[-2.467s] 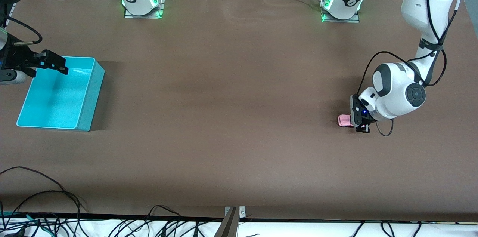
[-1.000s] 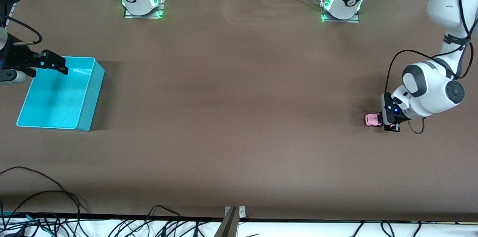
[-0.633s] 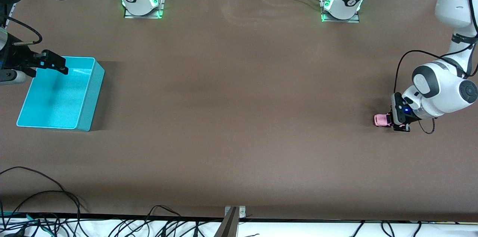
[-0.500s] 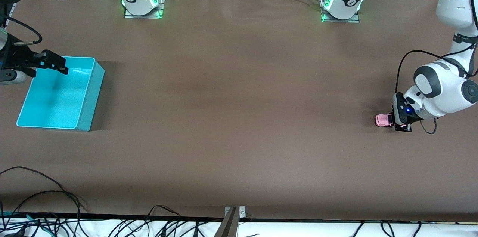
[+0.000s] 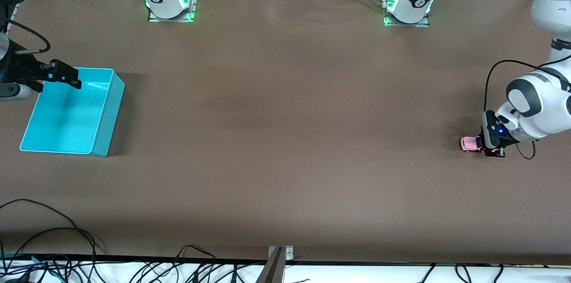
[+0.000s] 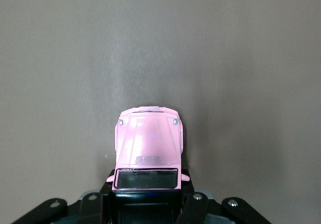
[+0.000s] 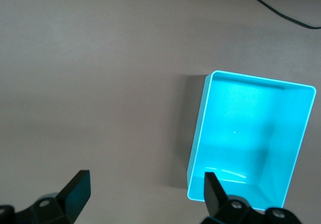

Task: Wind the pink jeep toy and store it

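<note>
At the right arm's end of the table, the right gripper (image 5: 62, 75) hangs over the rim of the open rectangular turquoise plastic bin (image 5: 107, 113), its two black fingers (image 7: 75, 191) spread wide with nothing between them; this arm appears to be waiting. The bin is seen to be empty.

Well apart from it, at the left arm's end of the brown table (image 5: 285, 140), the left gripper (image 5: 484, 145) is set low at the table surface and is clamped on the small boxy pink jeep toy with a black roof (image 5: 469, 143). In the left wrist view the pink jeep toy (image 6: 149, 143) is gripped at its rear, by the black cabin, and the pink bonnet projects forward out of the jaws. Its wheels seem to rest on the table, though contact cannot be confirmed.

The toy is judged to be light, rigid and hard-shelled, with smooth painted sides that could slip under a loose grip. The flat sides of the cabin are judged the best place to be held, leaving the wheels free to roll for winding. Little clamping force should be needed, and small trim parts could be fragile.

Counted: one jeep toy, one bin, two grippers.
</note>
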